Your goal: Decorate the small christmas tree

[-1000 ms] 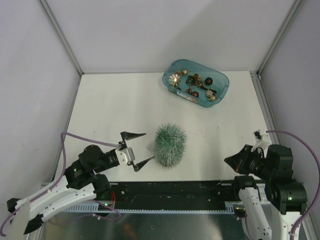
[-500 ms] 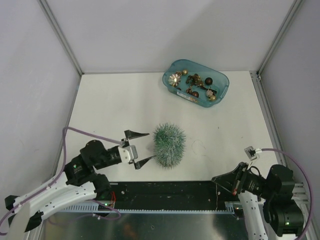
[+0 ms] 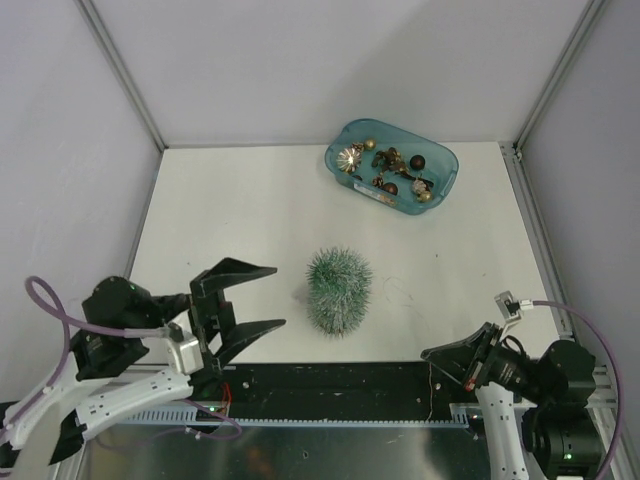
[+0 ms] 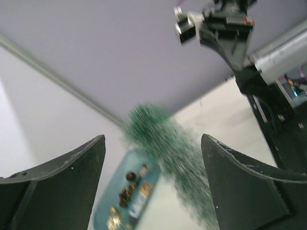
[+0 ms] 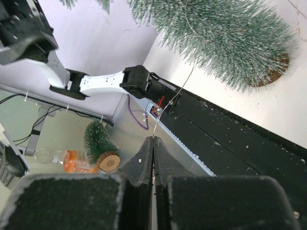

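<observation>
Tree [image 3: 338, 292] stands mid-table on wood base [image 5: 276, 72], just right of my left gripper [image 3: 278, 296], jaws wide, empty. Right gripper [image 3: 428, 354] closed, seemingly pinching thin wire [image 5: 183, 85] leading to tree. Tree light, tippy; bristles soft, springy. Grasp low, near base.

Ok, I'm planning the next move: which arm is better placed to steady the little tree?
Probably the left. The left gripper is open and points at the small christmas tree from close by. The right gripper is shut on a thin wire leading to the tree, so it is busy.
</observation>
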`<act>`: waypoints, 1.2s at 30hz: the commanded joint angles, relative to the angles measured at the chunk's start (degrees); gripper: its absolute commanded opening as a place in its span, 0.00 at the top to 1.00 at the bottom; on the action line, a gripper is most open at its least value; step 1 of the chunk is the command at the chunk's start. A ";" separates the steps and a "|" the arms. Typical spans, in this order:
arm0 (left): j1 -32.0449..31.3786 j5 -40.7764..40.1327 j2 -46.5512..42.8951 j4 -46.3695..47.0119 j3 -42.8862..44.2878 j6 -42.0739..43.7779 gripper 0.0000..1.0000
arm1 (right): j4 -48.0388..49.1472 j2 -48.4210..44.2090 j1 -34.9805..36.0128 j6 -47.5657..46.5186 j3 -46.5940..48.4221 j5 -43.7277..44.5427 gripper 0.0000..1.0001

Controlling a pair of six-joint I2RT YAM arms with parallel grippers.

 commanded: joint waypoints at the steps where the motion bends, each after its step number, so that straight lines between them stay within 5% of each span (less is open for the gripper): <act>1: 0.21 10.53 10.08 5.48 10.44 4.61 0.13 | 4.07 -1.37 0.76 2.03 0.39 -3.32 1.00; 5: -5.11 17.00 14.93 6.17 11.11 14.66 0.06 | 4.09 -1.27 0.79 1.69 0.34 -2.61 1.00; 9: -18.47 6.71 20.33 5.83 8.26 23.71 0.01 | 4.10 -1.23 0.80 1.53 0.36 -2.38 1.00; 17: -31.60 -15.18 33.76 5.78 3.58 39.80 0.00 | 2.53 -1.38 3.12 -0.40 0.63 -0.76 1.00; 23: -41.39 -39.08 45.30 5.88 7.75 36.26 0.01 | 1.07 -1.37 4.96 -2.03 1.02 0.72 1.00; 28: -42.94 -49.41 52.33 9.47 12.74 29.77 0.07 | -0.75 -1.47 6.36 -3.49 1.86 1.91 1.00; 36: -44.01 -63.61 55.58 21.25 12.14 31.50 0.07 | -4.43 -1.40 8.51 -5.84 4.23 4.28 1.00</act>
